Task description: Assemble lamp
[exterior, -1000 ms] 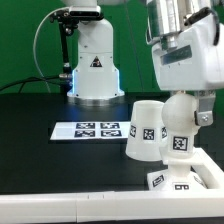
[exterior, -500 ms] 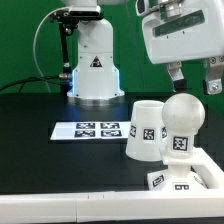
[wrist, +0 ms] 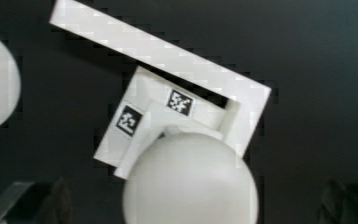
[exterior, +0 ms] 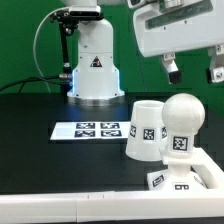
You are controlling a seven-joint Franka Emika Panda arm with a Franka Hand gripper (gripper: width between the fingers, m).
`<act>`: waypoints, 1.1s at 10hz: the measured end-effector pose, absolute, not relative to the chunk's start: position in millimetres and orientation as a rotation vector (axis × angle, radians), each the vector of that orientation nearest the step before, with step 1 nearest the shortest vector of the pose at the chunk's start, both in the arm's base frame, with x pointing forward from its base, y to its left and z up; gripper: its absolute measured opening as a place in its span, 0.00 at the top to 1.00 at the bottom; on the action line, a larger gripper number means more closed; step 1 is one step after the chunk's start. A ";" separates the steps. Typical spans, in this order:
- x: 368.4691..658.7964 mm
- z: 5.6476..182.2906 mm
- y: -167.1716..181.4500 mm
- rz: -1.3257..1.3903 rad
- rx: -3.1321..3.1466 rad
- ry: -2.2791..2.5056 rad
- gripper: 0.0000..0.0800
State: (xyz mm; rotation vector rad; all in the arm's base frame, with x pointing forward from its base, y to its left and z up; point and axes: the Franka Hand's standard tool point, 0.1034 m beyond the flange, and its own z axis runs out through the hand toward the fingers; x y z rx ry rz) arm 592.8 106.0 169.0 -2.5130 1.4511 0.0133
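A: Progress, going from the exterior view's left?

B: The marker board (exterior: 92,129) is seen flat on the black bench (exterior: 40,150), no part of the lamp. Next, the shade (exterior: 143,129) is stood alone on its wide end, just beside the bulb (exterior: 182,122), not yet fitted. The bulb is stood upright on the base (exterior: 190,180), near the exterior view's right edge. So approx. 2 of 3 parts are judged joined; whether the bulb is fully seated can't be told.

A: Left to do?

B: The shade is to be picked up and set over the bulb, as judged.

A: Gripper?

B: The gripper (exterior: 192,70) is held above the bulb, fingers spread, nothing pinched.

A: Look of the parts?

B: Matte white plastic, w/ black-and-white square tags. In the wrist view the bulb (wrist: 190,180) is seen as a round head over the squarish base (wrist: 167,110), 2 tags showing.
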 end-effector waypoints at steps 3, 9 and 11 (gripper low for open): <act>582.8 167.6 113.8 -0.027 -2.767 1.029 0.13; 513.8 135.8 112.8 -0.018 -2.820 0.997 0.13; 504.0 127.1 112.4 -0.015 -2.828 1.008 0.13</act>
